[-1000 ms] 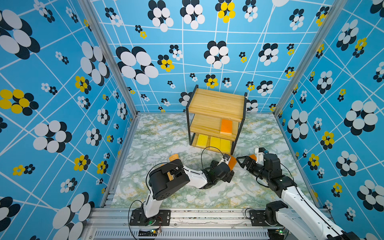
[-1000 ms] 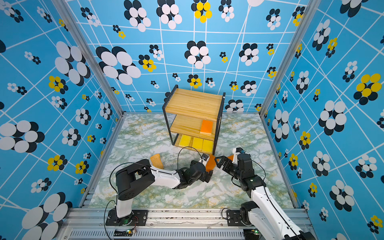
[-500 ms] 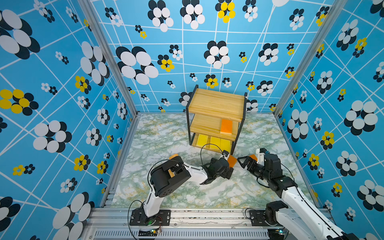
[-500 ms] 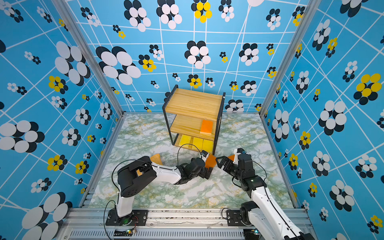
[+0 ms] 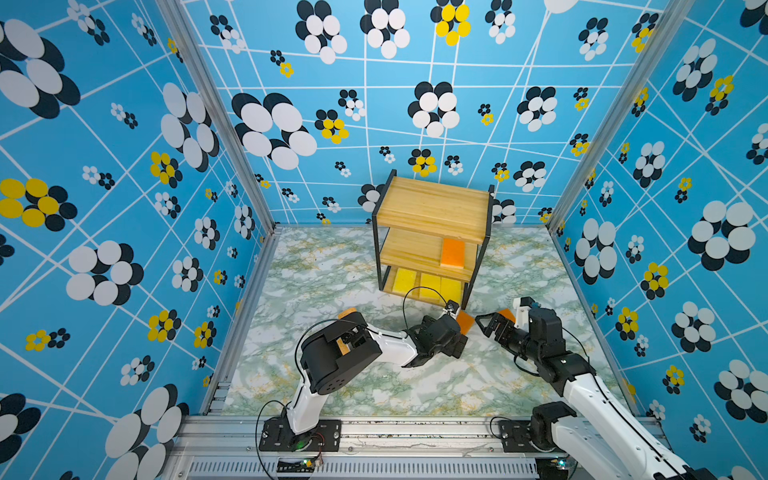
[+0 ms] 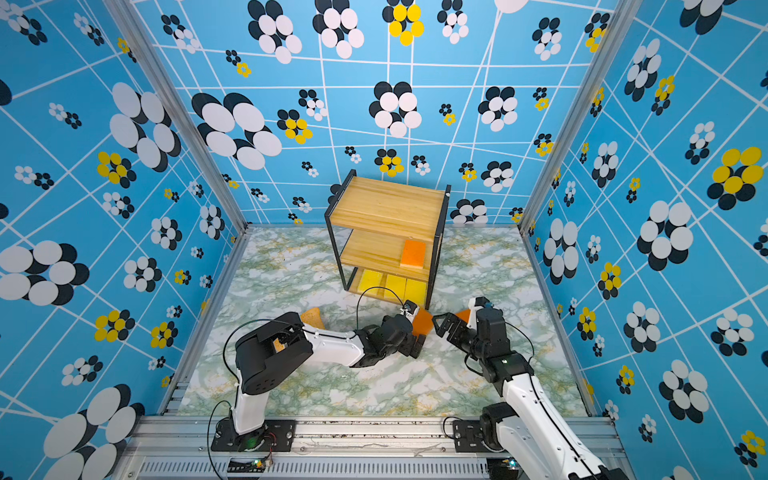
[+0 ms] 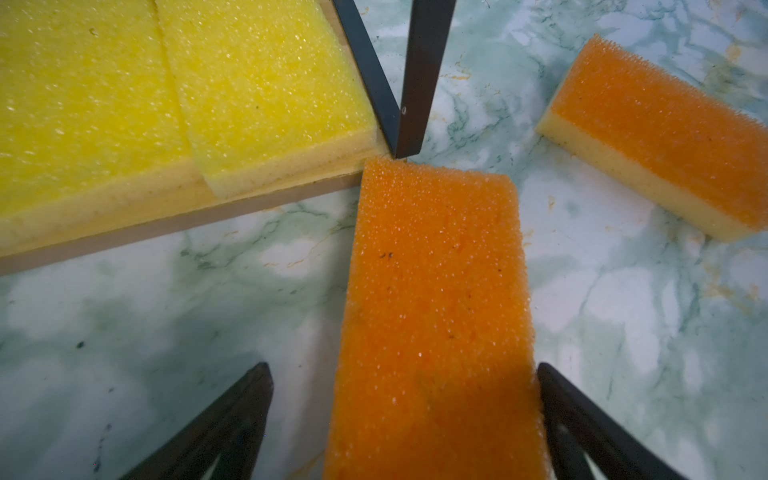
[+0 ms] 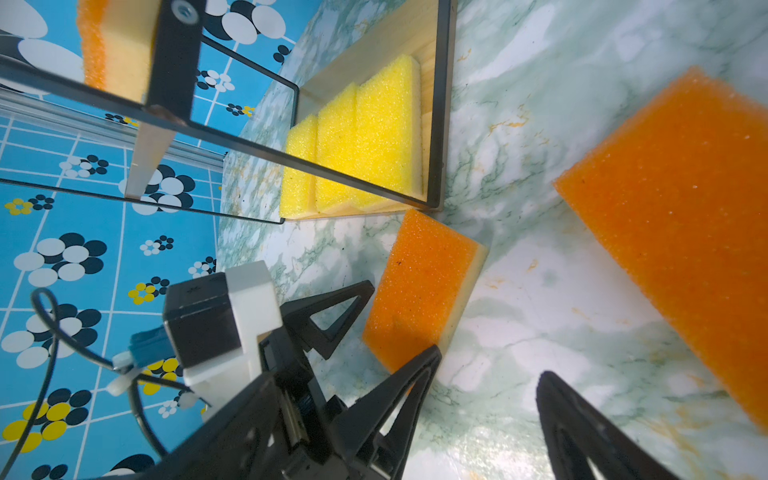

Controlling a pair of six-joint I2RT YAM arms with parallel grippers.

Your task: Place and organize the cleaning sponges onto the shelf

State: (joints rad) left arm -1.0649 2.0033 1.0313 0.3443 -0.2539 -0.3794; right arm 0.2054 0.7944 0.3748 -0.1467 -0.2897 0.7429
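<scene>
Probably tan sponge (image 5: pixel 348 312) behind left arm (image 5: pixel 332 365)

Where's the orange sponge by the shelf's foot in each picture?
In a top view: the flat orange rectangular sponge lies on the marble table, just right of centre.
In a top view: same place.
Left wrist: inside the open left gripper.
Right wrist: straddled by the left gripper.
Landmark: bottom corner of the shelf's black metal frame, at the sponge's end.

There were three yellow sponges (image 5: pixel 430 286), three orange sponges (image 5: pixel 452 252), one tan sponge (image 6: pixel 312 318) in clear sight, and one shelf (image 5: pixel 432 205).
</scene>
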